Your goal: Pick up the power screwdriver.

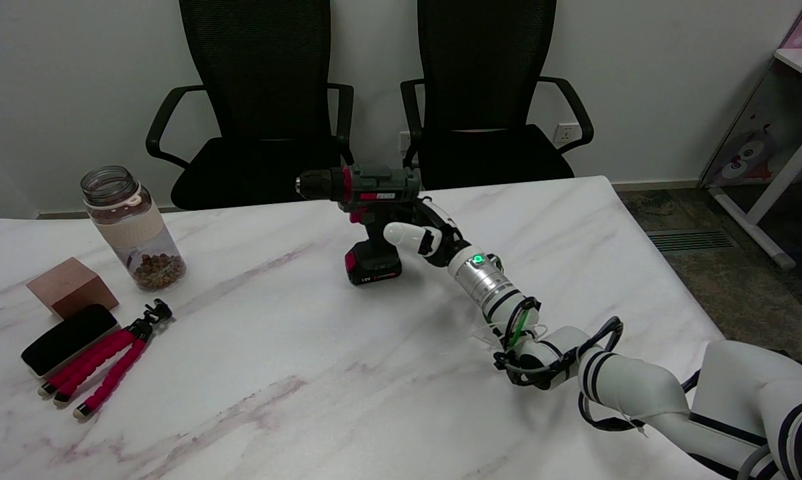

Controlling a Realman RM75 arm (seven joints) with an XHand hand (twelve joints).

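The power screwdriver (367, 213) stands upright on the table (307, 373), with the right hand (427, 230) still open at its handle. The grasp isn't made yet; next is closing the hand, then a straight lift.

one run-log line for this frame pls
phase: grasp | right hand: open at handle of power screwdriver, not yet closed | tool: upright, base on table | lift: not yet

black-red power screwdriver (367, 200), upright on table, chuck pointing left

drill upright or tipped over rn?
Upright. The power screwdriver stands on its battery base on the table, chuck pointing left. The right hand is at its handle; it hasn't closed on it yet.
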